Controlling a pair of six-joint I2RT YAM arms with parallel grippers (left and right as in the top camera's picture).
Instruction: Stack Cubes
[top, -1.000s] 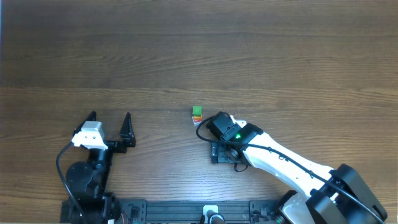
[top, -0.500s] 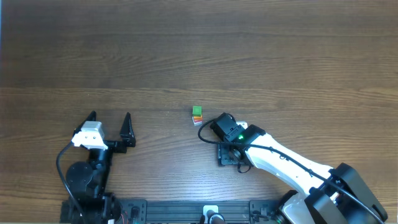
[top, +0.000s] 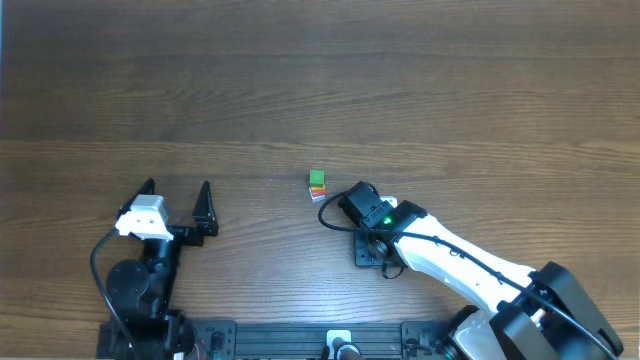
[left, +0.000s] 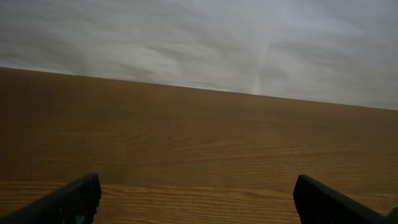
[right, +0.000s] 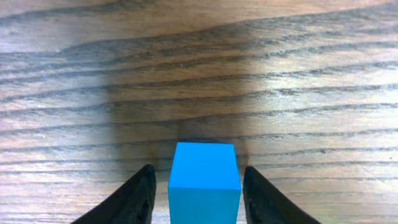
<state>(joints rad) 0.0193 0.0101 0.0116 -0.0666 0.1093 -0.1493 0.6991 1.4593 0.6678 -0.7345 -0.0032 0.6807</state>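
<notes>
**Q:** What has changed in the last second?

**Me:** My right arm's wrist has eased back toward its base, while my right pincer (right: 198, 173) has stayed beside the little stack (top: 317, 184). I take that as settling over the next piece, not leaving it.

**Q:** Where is that piece?

**Me:** The blue cube (right: 204, 180) sits between my right fingers. The pincer is spread slightly wider than the cube, with a dark sliver on each side, so nothing is pinched yet.

**Q:** And the stack?

**Me:** The green cube (top: 317, 177) is on top with an orange layer under it. Blue probably goes on next.

**Q:** Surfaces?

**Me:** The cube is matte, flat-faced and crisp-edged. The counter (top: 400, 80) is dark-grained wood. My left pincer (top: 177, 188) is spread wide, well apart from the stack.
</notes>
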